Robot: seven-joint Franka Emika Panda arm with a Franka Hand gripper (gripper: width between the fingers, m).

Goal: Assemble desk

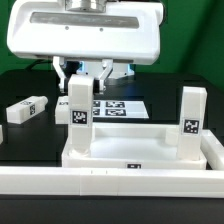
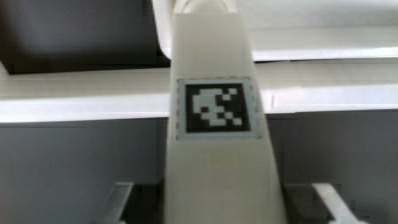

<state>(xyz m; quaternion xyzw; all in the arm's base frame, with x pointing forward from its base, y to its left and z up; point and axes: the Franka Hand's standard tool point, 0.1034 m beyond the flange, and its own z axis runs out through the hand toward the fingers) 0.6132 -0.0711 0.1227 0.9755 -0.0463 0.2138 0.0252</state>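
Note:
The white tabletop lies on the black table with its rim up. One tagged white leg stands upright in the tabletop's corner on the exterior view's left, and a second leg stands in the corner on its right. My gripper comes down from above and is shut on the top of the left leg. In the wrist view that leg fills the middle, tag facing the camera, with a finger on each side. A loose leg lies on the table at the exterior view's left.
The marker board lies flat behind the tabletop. A long white rail runs along the front. Part of another white piece shows at the exterior view's left edge.

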